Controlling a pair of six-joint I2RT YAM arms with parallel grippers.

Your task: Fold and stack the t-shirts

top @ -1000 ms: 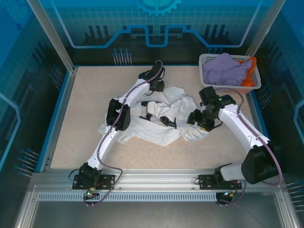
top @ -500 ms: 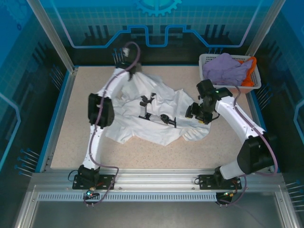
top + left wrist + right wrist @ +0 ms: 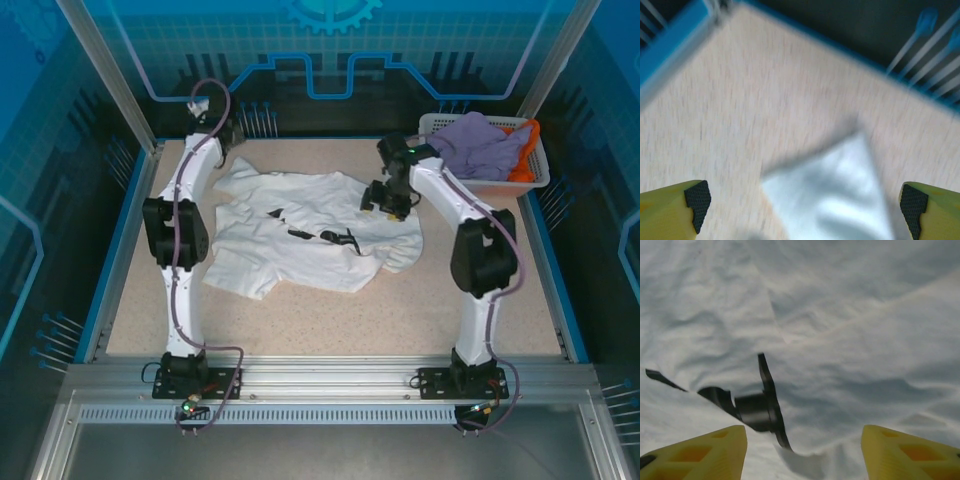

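T-shirts sit in two places in the top view. The white t-shirt [image 3: 300, 240] lies spread but rumpled in the middle of the surface [image 3: 400, 310]. The lavender t-shirt [image 3: 478, 145] and orange t-shirt [image 3: 528, 152] are heaped in the basket [image 3: 435, 125] at upper right. The left gripper [image 3: 215, 125] hangs at upper left, just off the white shirt's far corner, and the right gripper [image 3: 385, 197] hovers over its upper right edge. The step in hand looks like flattening this shirt before the first fold. To do that well, I would take opposite corners low and pull outward evenly until the creases near the black print [image 3: 330, 238] go flat.

The left wrist view is blurred, but it shows what the top view cannot. The left gripper's fingers stand wide apart and empty. A loose corner of the shirt lies on the surface below them, near the blue border [image 3: 670, 65].

The right wrist view gives the cloth close up. Wrinkled white fabric and the black print fold over each other, with a raised fold edge low in the frame. The right gripper's fingers stand apart above the shirt, and nothing looks clamped between them.
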